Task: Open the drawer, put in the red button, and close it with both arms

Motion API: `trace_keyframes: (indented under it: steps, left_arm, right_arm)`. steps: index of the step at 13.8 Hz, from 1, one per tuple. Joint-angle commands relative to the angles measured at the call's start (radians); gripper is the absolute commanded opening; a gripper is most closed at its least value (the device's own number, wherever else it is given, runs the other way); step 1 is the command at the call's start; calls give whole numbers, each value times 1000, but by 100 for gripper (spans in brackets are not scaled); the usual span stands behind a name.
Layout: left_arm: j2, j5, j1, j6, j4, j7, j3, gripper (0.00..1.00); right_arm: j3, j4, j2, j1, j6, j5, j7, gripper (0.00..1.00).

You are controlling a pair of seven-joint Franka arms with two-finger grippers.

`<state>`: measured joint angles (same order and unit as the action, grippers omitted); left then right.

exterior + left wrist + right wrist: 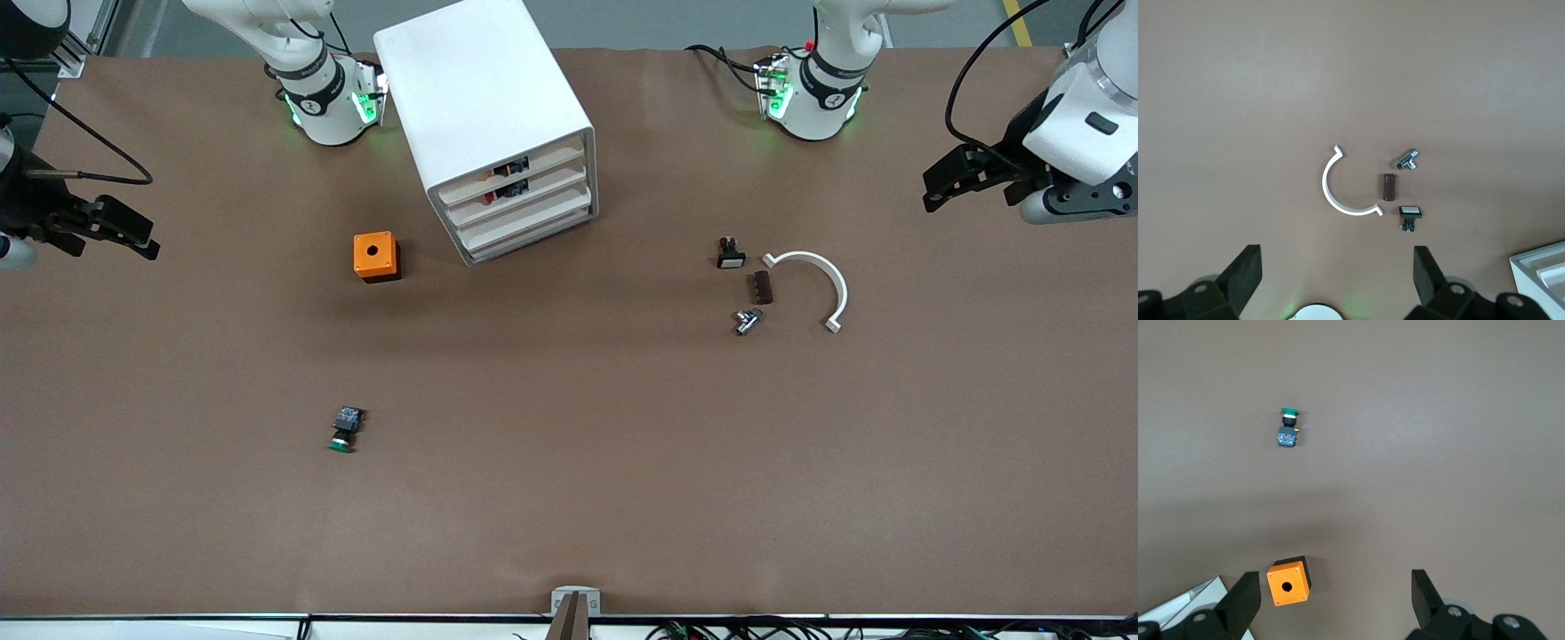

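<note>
The white cabinet [484, 107] stands between the arm bases with its three drawer fronts [524, 209] pushed in. Small black parts with a speck of red [508, 178] show through the two upper fronts. I cannot tell whether one of them is the red button, and none lies on the table. My left gripper [933, 188] hangs open and empty over the left arm's end of the table; the left wrist view shows it wide apart [1338, 273]. My right gripper [147, 236] hangs open and empty over the right arm's end [1335, 597].
An orange box with a round hole [376, 256] sits beside the cabinet. A green-capped button [345, 428] lies nearer the front camera. Toward the left arm's end lie a white-capped button [730, 253], a brown block [762, 287], a metal fitting [747, 321] and a white arc [813, 284].
</note>
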<state>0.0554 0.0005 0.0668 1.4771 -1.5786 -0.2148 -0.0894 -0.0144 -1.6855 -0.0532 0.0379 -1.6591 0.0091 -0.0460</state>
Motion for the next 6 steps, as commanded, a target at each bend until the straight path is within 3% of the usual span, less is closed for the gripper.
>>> trace_keyframes:
  steps: [1,6]
  left_arm:
    - [-5,26,-8,3,11,28,-10,100]
    - [-3,27,-12,-1,12,66,-1,100]
  right_arm:
    - [-9,-13,-22,11,4,-20,11,100]
    - [-7,-14,-20,16,4,-20,12,100]
